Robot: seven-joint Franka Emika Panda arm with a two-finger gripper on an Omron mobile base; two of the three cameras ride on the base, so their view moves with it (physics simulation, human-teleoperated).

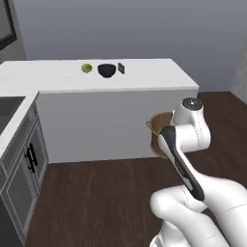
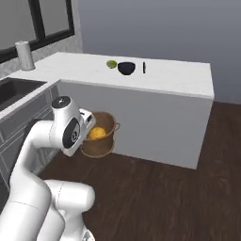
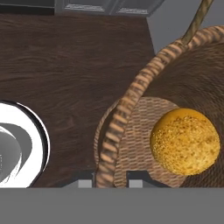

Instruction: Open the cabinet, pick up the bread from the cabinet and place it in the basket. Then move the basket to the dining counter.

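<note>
inside basket, bread, rim pinched

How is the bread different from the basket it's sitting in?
The bread is a small, rough golden-orange ball; the basket is much bigger, brown and woven. The bread is solid, while the basket is hollow and open on top. The bread rests inside the basket, which the gripper holds by its rim. Both are round.

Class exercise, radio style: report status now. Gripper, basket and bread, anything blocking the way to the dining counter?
Gripper shut on basket rim. Bread inside, basket carried above floor. Dining counter ahead; black bowl and lime on top, room beside them.
</note>
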